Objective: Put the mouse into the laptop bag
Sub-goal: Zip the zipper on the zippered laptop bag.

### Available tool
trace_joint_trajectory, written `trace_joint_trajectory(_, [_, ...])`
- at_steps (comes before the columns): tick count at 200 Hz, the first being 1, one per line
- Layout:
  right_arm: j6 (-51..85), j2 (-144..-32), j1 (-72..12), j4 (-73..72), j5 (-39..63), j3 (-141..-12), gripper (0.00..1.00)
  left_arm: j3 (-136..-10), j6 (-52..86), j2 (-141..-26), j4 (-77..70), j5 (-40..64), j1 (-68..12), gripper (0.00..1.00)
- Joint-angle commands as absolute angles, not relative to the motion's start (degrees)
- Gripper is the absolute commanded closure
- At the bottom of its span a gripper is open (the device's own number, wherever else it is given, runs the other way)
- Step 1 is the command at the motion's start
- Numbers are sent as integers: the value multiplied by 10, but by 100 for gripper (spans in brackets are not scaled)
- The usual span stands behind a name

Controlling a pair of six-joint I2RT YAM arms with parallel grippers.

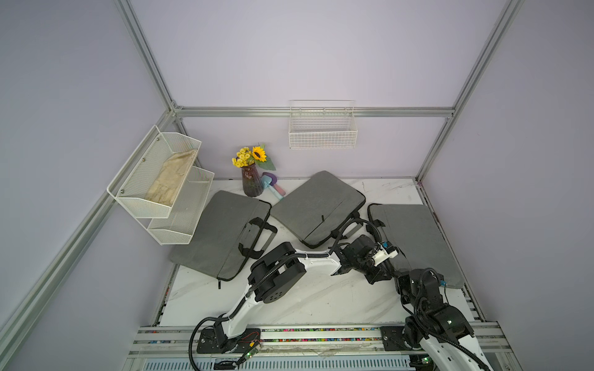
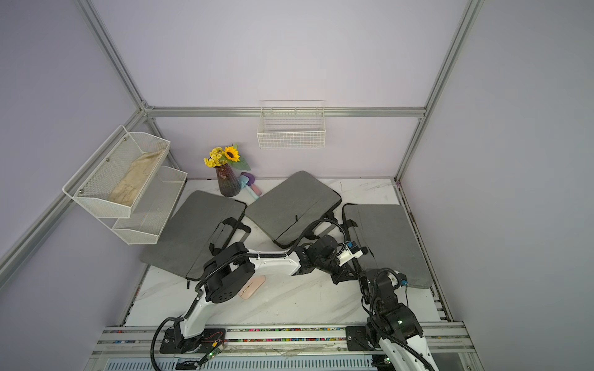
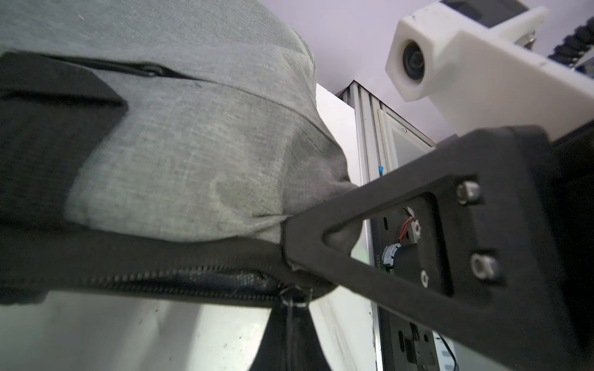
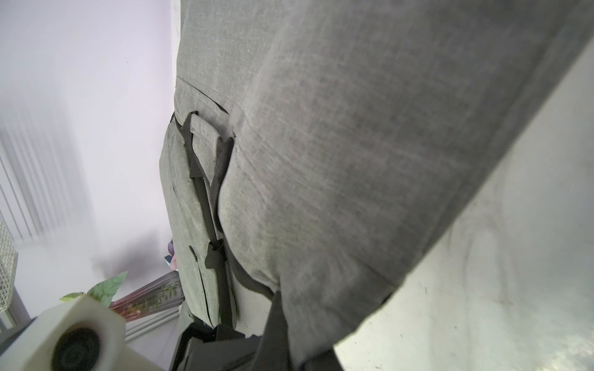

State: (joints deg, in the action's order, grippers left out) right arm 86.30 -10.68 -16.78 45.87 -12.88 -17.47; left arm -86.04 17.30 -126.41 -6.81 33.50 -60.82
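A: The left pincer (image 3: 289, 321) is closed on the zip pull (image 3: 294, 297) at the near corner of the laptop bag (image 1: 418, 237), going by its own wrist view

B: And the right pincer (image 3: 287, 247)?

A: Clamped shut on that same corner, pinching the grey fabric just above the zip (image 3: 193, 276). Its black triangular finger crosses the left wrist view, with the right arm's white camera housing (image 3: 414, 57) above it

B: Any writing?

A: Only a few printed characters (image 3: 378, 261) on the frame behind that pincer, too small to read

B: Where's the mouse?

A: In a top view the pink mouse (image 2: 252, 287) lies on the white marble desk (image 1: 321, 305), outside every bag, poking out from under the left arm's elbow and well apart from the laptop bag. In a top view that elbow (image 1: 276, 276) covers the spot completely, and neither wrist view catches it

B: What does the right wrist view add?

A: The middle bag (image 4: 193, 199) with its black handle straps, the vase (image 4: 151, 298) and the left arm's camera housing (image 4: 80, 334). The left bag (image 1: 221, 231), the wire basket (image 1: 323, 135) on the back wall and the tiered rack (image 1: 180, 221) holding a cloth (image 1: 173, 180) appear in both top views
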Motion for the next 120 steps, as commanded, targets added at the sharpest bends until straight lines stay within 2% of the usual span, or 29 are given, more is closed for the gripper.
trace_joint_trajectory(1, [842, -88, -164, 511, -150, -199, 100, -896, 170, -1235, -50, 280, -537, 100])
trace_joint_trajectory(58, [820, -95, -164, 512, -127, -212, 100, -933, 180, -1268, -20, 282, -490, 100])
trace_joint_trajectory(86, [813, -103, -164, 498, -129, -209, 100, -913, 192, -1251, -52, 338, -496, 100])
trace_joint_trajectory(120, [814, -114, -164, 511, -137, -223, 100, -903, 159, -1233, -30, 243, -499, 100])
